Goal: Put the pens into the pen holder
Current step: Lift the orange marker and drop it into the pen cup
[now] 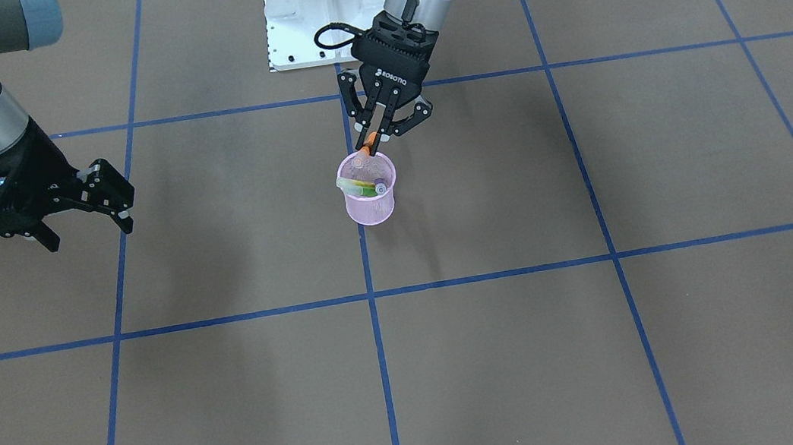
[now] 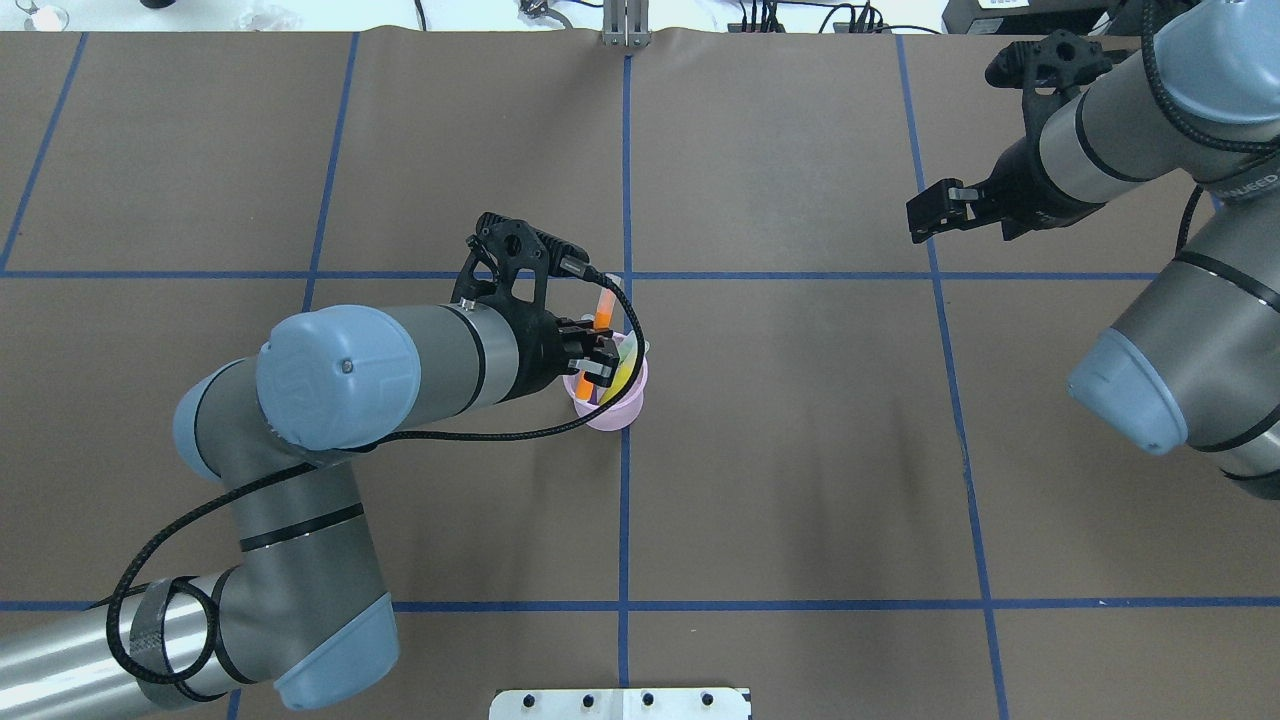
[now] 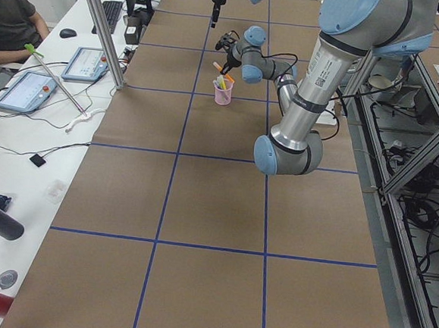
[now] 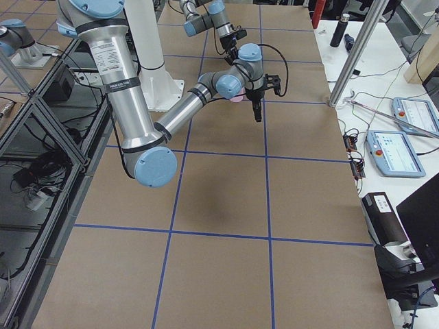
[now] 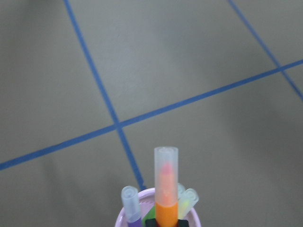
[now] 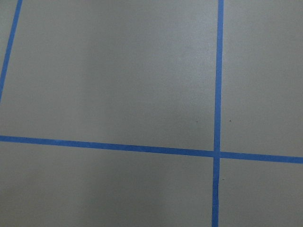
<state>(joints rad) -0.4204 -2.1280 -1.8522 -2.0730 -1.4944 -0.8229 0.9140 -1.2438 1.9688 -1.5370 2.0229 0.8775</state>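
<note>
- Left claw (image 1: 376,135): you have its fingers pinched shut on the barrel of the orange pen (image 1: 371,139), with nothing else in the grip.
- Orange pen: it is tilted, and its pale cap end sticks out past the fingertips and over the holder's rim. The other end is hidden behind the fingers, so you cannot tell how deep it sits.
- Holder (image 1: 371,206): a pink mesh cup, upright on the table. It sits directly under the left claw's fingertips and well apart from the right claw.
- Green pen (image 1: 359,186): it leans inside the holder, just beside the orange pen and below the left claw's tips.
- Purple pen (image 5: 130,204): it is inside the holder with its cap end up. In the left wrist view it sits to the left of the orange pen.
- Right claw (image 1: 91,232): its fingers are spread wide and hold nothing. It is held over the table, far to the side of the holder.
- Table (image 1: 507,361): a brown sheet crossed by blue tape lines (image 1: 383,377). In the left wrist view you see one crossing just ahead of the left claw's tips. The right wrist view shows sheet and another crossing beneath the right claw.
</note>
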